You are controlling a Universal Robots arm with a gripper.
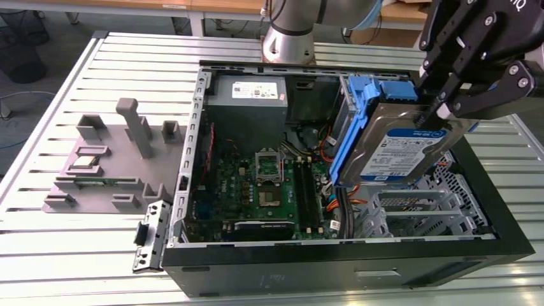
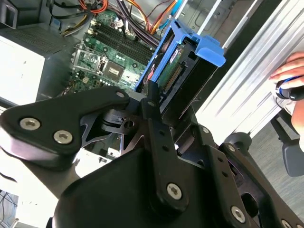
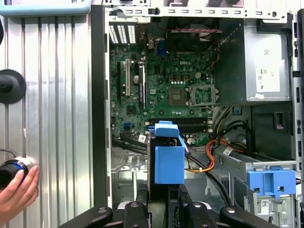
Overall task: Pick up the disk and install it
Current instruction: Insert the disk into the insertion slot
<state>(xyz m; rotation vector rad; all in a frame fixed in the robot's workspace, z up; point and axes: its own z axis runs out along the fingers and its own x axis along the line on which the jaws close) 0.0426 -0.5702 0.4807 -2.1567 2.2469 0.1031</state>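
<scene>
The disk (image 1: 399, 145), silver metal with a blue-and-white label and blue side rails, hangs tilted over the right half of the open computer case (image 1: 340, 268). My gripper (image 1: 435, 115) is shut on its upper edge. The second wrist view has the disk (image 2: 190, 61) between my fingers (image 2: 152, 102), with the motherboard beyond it. Seen edge-on in the first wrist view, the disk (image 3: 168, 164) has its blue end outward and sits above a metal drive cage (image 3: 237, 166).
A grey power-supply box (image 1: 248, 92) fills the case's back corner. The motherboard (image 1: 264, 191) and cables lie on its floor, and a blue bracket (image 3: 270, 183) sits in the cage. A grey fixture (image 1: 111, 166) stands on the slatted table. A person's hand (image 3: 16, 190) rests nearby.
</scene>
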